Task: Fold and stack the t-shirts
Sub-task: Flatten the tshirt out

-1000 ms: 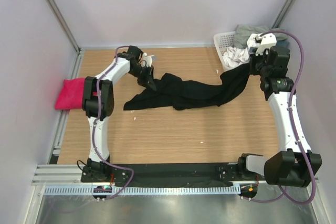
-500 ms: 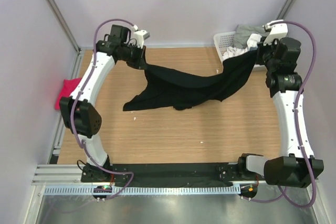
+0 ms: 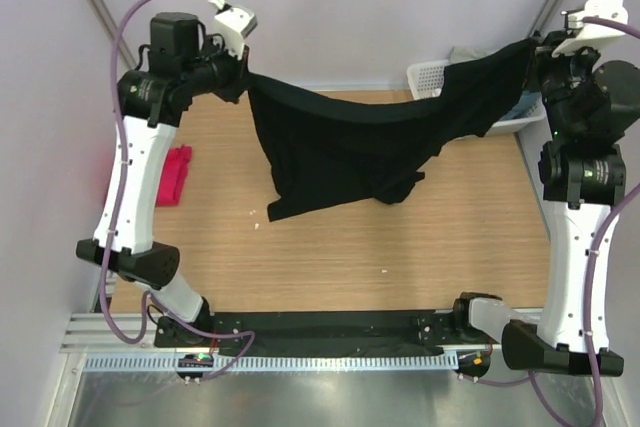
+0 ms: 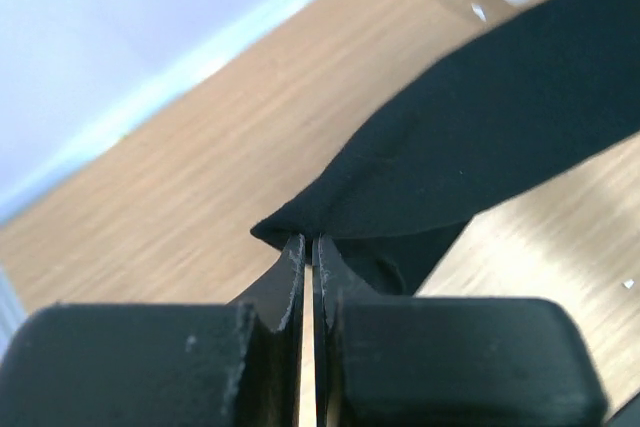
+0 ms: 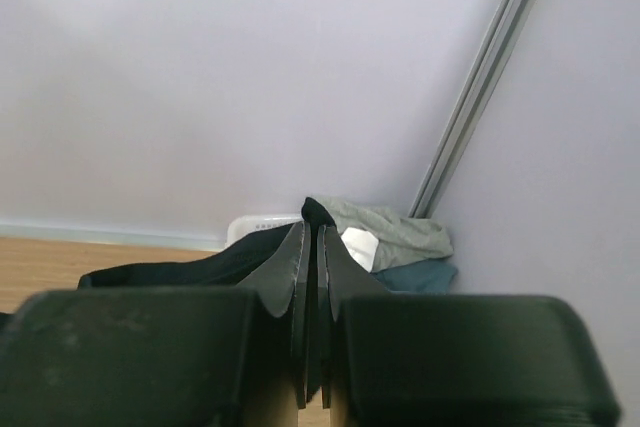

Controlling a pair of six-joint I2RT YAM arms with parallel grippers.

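Observation:
The black t-shirt [image 3: 350, 142] hangs stretched in the air between both grippers, sagging over the back of the table. My left gripper [image 3: 243, 77] is shut on its left end, high at the back left; in the left wrist view the cloth [image 4: 480, 147] runs from my shut gripper [image 4: 311, 242]. My right gripper [image 3: 532, 47] is shut on its right end, high over the basket; the right wrist view shows black cloth [image 5: 317, 211] pinched in that gripper [image 5: 312, 232]. The pink t-shirt [image 3: 173, 174] lies bunched at the table's left edge.
A white latticed basket [image 3: 428, 75] stands at the back right corner, with grey, white and teal cloth [image 5: 400, 237] in it. Small white scraps [image 3: 256, 219] lie on the wooden table [image 3: 400, 247]. Walls close the back and both sides.
Both arms have risen and pulled apart, lifting the black t-shirt off the table until it hangs taut between them. The left arm has swung left across the pink t-shirt.

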